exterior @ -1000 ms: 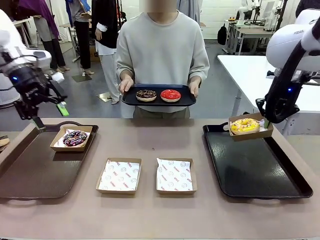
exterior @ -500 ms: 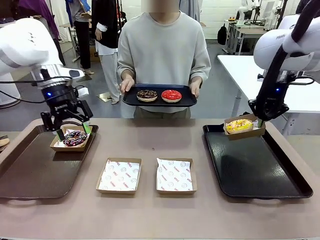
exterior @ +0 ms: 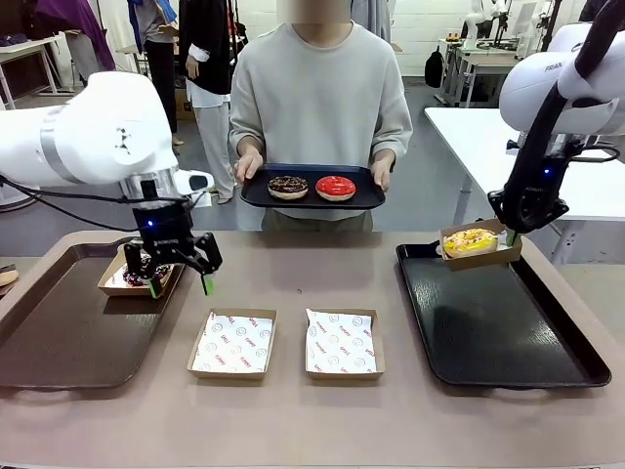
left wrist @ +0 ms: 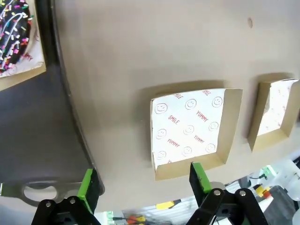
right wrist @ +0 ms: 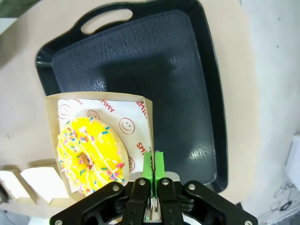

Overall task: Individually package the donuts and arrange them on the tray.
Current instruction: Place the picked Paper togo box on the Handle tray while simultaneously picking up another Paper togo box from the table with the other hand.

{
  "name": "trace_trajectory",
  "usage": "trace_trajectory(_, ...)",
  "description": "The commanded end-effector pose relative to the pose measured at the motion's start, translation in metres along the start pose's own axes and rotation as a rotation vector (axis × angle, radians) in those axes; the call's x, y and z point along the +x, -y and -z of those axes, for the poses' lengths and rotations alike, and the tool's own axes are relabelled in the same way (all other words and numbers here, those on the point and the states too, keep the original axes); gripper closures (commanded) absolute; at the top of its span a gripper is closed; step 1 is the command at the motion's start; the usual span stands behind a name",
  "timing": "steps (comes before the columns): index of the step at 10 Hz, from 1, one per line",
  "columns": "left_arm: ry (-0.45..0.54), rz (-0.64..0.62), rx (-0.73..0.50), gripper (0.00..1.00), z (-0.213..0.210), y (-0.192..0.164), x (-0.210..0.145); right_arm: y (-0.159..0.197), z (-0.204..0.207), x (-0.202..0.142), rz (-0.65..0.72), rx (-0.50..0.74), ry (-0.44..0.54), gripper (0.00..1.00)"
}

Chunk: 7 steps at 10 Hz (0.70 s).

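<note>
Front view: left gripper [exterior: 180, 284], fingers spread and empty, has swung from the sprinkled donut [exterior: 133, 277] on the brown tray [exterior: 59, 337] toward an empty box [exterior: 232, 343]; right gripper [exterior: 510, 234], clenched on the box [exterior: 483, 257] holding the yellow donut [exterior: 471, 239], has dipped over the black tray [exterior: 498, 327], so set-down is probably next.

black tray [exterior: 503, 337] bare; paper-lined boxes [exterior: 232, 343] mid-table.

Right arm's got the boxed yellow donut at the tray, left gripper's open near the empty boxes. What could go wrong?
1. The right gripper pinches one thin wall of the box; it could sag or slip and spill the yellow donut.
2. The open left gripper hangs close to an empty box and the brown tray's rim; descending, a finger might knock either.
</note>
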<state>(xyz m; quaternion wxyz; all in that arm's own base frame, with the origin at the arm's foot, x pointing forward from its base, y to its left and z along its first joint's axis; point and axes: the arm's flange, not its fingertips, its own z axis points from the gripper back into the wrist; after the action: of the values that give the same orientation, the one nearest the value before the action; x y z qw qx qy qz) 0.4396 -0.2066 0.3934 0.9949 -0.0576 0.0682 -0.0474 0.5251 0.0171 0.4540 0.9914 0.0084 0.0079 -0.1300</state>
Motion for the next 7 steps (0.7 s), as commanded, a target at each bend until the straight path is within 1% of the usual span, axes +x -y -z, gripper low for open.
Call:
trace_trajectory(1,0.071,-0.014,0.031,0.00,0.0075,0.0078,-0.0142,0.0018,0.0010,-0.0052,0.001,-0.002,-0.003,0.98)
trace_trajectory(2,0.057,-0.022,-0.026,0.00,-0.0023,-0.0005,-0.0158,0.0018,0.0010,-0.0052,0.001,-0.002,-0.003,0.98)
trace_trajectory(3,0.023,0.009,0.006,0.00,0.0055,0.0088,-0.0070,0.0018,0.0010,-0.0052,0.001,-0.002,-0.003,0.98)
trace_trajectory(7,0.023,0.009,0.006,0.00,0.0055,0.0088,-0.0070,0.0018,0.0010,-0.0052,0.001,-0.002,-0.003,0.98)
